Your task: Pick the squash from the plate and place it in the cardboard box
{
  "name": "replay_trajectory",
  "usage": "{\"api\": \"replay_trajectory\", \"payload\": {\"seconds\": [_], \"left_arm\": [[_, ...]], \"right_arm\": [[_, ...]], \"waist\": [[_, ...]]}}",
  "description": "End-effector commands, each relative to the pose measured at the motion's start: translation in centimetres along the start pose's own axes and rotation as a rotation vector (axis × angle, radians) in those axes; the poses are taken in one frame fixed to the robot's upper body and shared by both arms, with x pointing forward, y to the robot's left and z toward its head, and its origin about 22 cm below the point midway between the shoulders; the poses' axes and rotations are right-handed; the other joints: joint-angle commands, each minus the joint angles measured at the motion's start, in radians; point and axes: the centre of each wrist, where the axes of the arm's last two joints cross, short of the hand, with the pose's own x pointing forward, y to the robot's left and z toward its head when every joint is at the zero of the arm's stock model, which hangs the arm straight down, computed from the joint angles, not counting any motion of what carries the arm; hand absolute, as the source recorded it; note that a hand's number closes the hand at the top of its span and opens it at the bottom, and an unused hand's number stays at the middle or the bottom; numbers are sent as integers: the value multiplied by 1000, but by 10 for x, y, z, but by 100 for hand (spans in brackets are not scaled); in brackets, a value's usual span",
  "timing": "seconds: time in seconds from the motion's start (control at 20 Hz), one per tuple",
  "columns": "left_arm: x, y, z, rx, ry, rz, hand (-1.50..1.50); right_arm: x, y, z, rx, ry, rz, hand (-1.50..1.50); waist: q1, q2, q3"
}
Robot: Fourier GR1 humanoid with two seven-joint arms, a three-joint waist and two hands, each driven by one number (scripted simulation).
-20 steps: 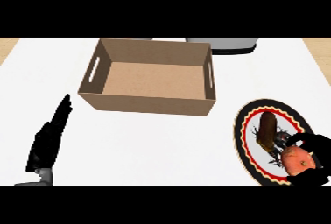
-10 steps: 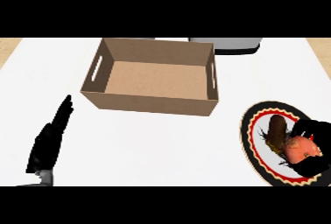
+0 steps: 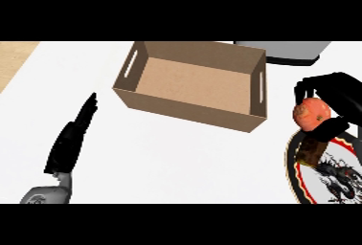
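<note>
A: Status of the pick?

B: Looks done. The right hand (image 3: 338, 98) has its fingers and thumb curled round the squash (image 3: 311, 113), an orange, rounded thing. It sits in the hand above the upper rim of the plate (image 3: 299, 178), not resting on it as far as I can judge.

A: Anything else on the plate?

B: A dark brown object (image 3: 311, 152) lies at the plate's upper left, just under the hand. I cannot tell what it is. The plate has a dark patterned border and a black figure painted on it.

A: And the box?

B: The cardboard box (image 3: 185, 108) stands open-topped to the left of the hand, inside bare brown, slot handles in its side walls. The squash is outside it, just beside its right wall, near the box's right front corner.

A: So what's left?

B: By my reading, the carry and the release. The squash needs to travel left over the right wall, come above the box floor, then the fingers open.

A: Left hand?

B: The left hand (image 3: 71, 141) is at the left of the counter (image 3: 176, 162), fingers straight, holding nothing, resting well apart from the box. A grey appliance (image 3: 283, 50) shows behind the box at the top edge.
</note>
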Motion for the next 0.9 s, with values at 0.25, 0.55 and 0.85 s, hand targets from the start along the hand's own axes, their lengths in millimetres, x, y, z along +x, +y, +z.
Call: {"api": "replay_trajectory", "payload": {"seconds": [0.25,0.55,0.85], "left_arm": [[-11,0,0,21,30,5,0],[-11,9,-5,51,51,0,0],[-26,14,3,77,52,-7,0]], "right_arm": [[-12,-55,-60,-143,-439,-270,150],[-9,-84,-94,-148,-672,-484,150],[47,-118,-140,-87,-770,-516,150]], "waist": [[-34,-8,-1],[-71,-17,-3],[-94,-25,-5]]}}
